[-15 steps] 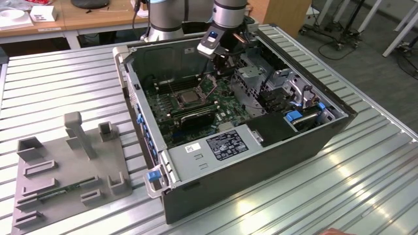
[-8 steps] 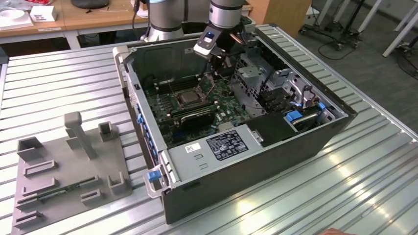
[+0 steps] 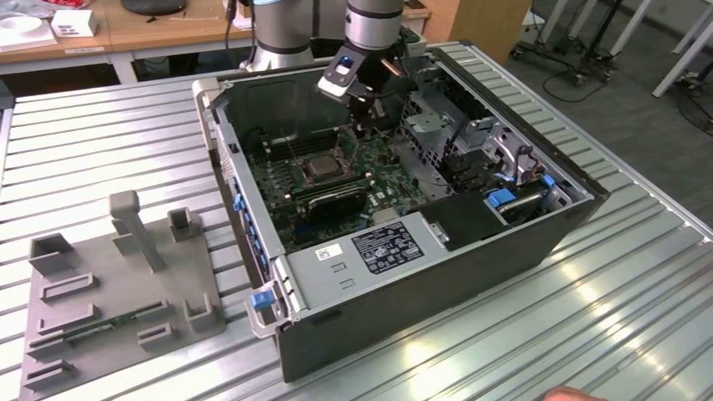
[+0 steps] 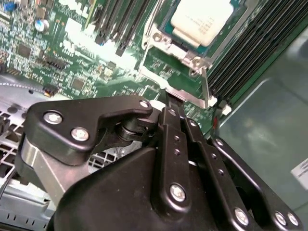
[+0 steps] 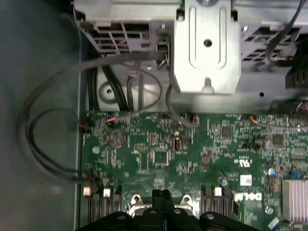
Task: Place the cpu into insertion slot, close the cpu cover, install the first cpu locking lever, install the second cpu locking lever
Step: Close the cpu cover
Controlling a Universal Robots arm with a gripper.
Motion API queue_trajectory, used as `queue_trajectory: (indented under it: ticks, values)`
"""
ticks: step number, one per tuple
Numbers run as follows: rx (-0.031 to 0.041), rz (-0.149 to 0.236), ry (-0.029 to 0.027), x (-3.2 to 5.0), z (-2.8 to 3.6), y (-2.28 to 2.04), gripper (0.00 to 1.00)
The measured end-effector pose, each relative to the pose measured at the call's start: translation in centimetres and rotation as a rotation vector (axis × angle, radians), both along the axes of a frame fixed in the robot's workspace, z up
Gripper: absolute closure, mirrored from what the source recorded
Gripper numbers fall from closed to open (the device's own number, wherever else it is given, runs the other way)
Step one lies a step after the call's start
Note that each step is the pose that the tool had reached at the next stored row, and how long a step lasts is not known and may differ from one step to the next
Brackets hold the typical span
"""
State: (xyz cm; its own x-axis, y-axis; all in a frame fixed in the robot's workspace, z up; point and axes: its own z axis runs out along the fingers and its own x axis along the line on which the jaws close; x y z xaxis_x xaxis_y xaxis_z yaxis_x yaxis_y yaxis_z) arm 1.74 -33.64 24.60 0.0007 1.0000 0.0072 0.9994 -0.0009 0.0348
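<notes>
The cpu (image 4: 202, 19) lies pale side up in its socket (image 3: 303, 170) on the board (image 5: 159, 144). Silvery metal frames it, and the cpu cover (image 4: 166, 45) stands raised off the cpu, at the gripper's fingertips. A thin lever (image 4: 206, 84) runs from one corner of the cpu toward the gripper (image 4: 168, 103). The gripper's fingers are clenched together with nothing between them. Their tips stop at a silvery strip on the near side of the cpu, so the cpu lies straight ahead of them, near but apart. In the exterior view the gripper hangs over the board on the cpu's exterior view's right, inside the open case (image 3: 446, 276) on the ribbed tabletop (image 3: 112, 125).
</notes>
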Motion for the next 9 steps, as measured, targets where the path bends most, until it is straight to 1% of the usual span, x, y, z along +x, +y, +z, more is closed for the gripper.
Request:
queue_trajectory:
  ticks: [4, 9]
  values:
    - [-0.0002, -0.001, 0.0001, -1.00, -0.07, 0.03, 0.90]
    - [-0.0001, -0.002, 0.0000, -2.51, -0.22, 0.06, 0.90]
